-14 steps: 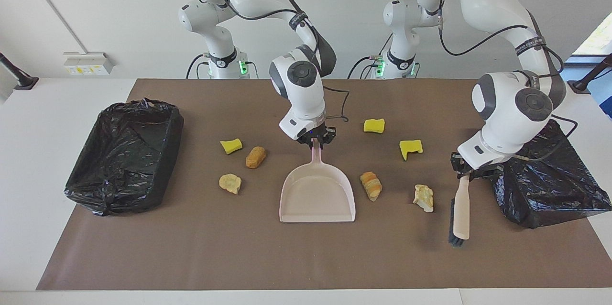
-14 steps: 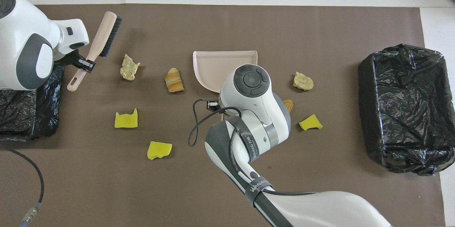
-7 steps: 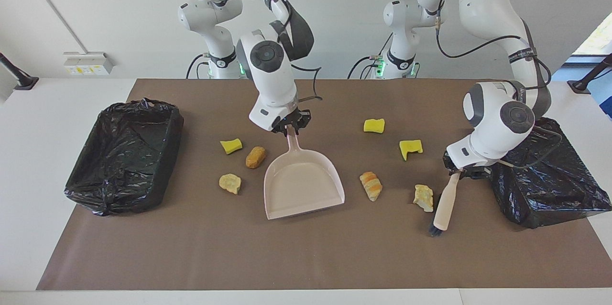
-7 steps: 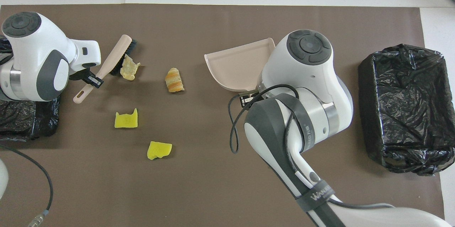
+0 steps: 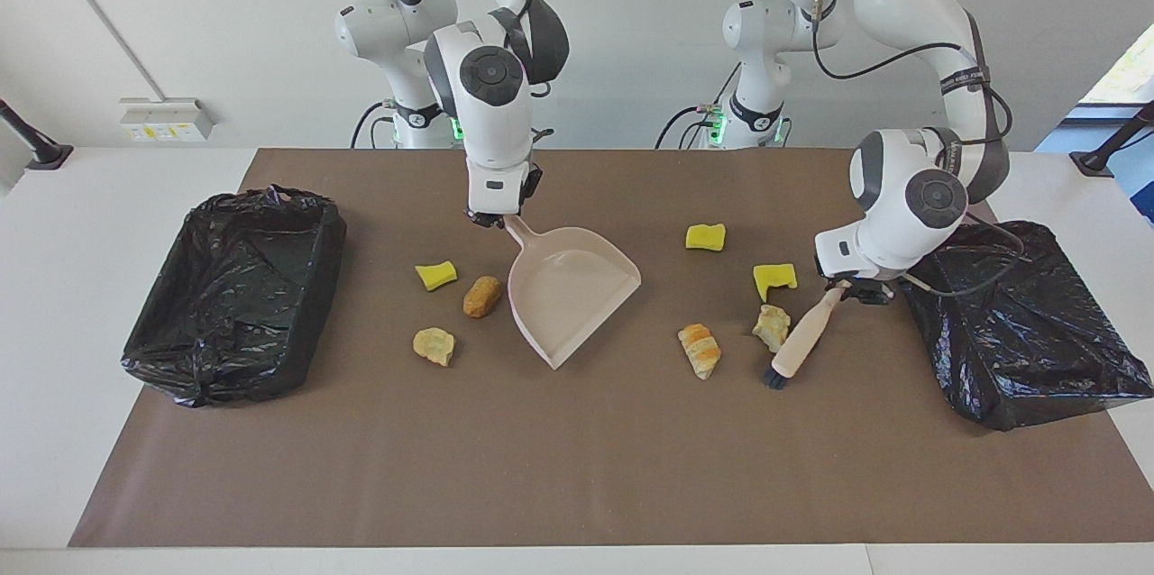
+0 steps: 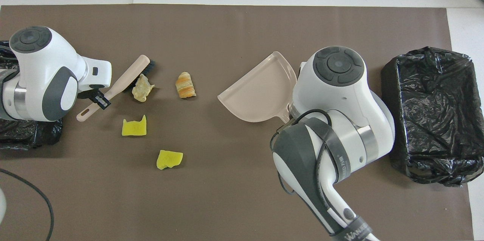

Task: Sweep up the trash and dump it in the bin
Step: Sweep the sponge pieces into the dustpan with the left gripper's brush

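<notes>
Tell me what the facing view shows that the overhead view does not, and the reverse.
Only the facing view shows three scraps between dustpan and bin: a yellow sponge, a brown roll and a beige chunk; the right arm hides them from above. It also shows the right end effector shut on the dustpan handle.

The overhead view shows more of the brush bristles.

Both show the dustpan, the bin, the brush held by the left end effector, a chunk touching the brush, a striped roll and two more sponges.
</notes>
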Robot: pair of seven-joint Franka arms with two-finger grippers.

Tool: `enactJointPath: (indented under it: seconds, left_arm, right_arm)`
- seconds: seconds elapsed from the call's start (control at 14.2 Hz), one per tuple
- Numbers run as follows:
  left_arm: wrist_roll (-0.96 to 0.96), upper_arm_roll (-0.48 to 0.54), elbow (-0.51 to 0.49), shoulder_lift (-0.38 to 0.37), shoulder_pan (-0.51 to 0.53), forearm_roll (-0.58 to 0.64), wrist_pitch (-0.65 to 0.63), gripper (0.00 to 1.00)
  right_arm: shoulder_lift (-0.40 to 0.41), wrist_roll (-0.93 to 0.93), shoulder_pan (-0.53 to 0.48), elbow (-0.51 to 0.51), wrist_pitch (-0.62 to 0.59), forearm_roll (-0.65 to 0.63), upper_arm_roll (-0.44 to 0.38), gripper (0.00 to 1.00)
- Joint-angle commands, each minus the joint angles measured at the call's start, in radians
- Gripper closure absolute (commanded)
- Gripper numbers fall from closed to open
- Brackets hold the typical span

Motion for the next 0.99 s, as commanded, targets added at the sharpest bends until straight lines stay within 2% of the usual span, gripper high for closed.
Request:
enactJointPath:
  seconds: [0.0, 0.21, 0.35, 0.49, 0.71, 0.85, 0.92]
  left_arm:
    - [-0.007, 0.010, -0.162, -0.143, -0.054, 0.013, -0.059, 1.00]
    - [-0.050, 0.008, -0.249, -0.231, -0.090, 0.011, -0.082, 1.00]
    - [-0.124, 0.007, -0.245, -0.269, -0.107, 0.007, -0.087, 1.00]
    - [-0.248, 0.005, -0.243, -0.310, -0.107, 0.002, -0.093, 1.00]
    - [-0.510, 0.005, -0.256, -0.350, -0.118, 0.000, -0.222, 1.00]
    - [-0.688, 0.007, -0.323, -0.393, -0.117, 0.000, -0.213, 1.00]
    - [-0.719, 0.007, -0.375, -0.424, -0.109, 0.000, -0.178, 1.00]
  right_arm:
    - [-0.054, -0.258, -0.019, -0.079, 0.053, -0.015, 0.005, 1.00]
    - [-0.064, -0.441, -0.003, -0.127, 0.121, -0.025, 0.005, 1.00]
    - [-0.056, -0.473, 0.001, -0.150, 0.175, -0.049, 0.005, 1.00]
    - [-0.060, -0.482, 0.001, -0.165, 0.192, -0.052, 0.005, 1.00]
    - [-0.053, -0.524, 0.019, -0.199, 0.237, -0.072, 0.005, 1.00]
    - [-0.051, -0.518, 0.024, -0.210, 0.256, -0.072, 0.005, 1.00]
    - [-0.053, -0.512, 0.022, -0.213, 0.258, -0.071, 0.005, 1.00]
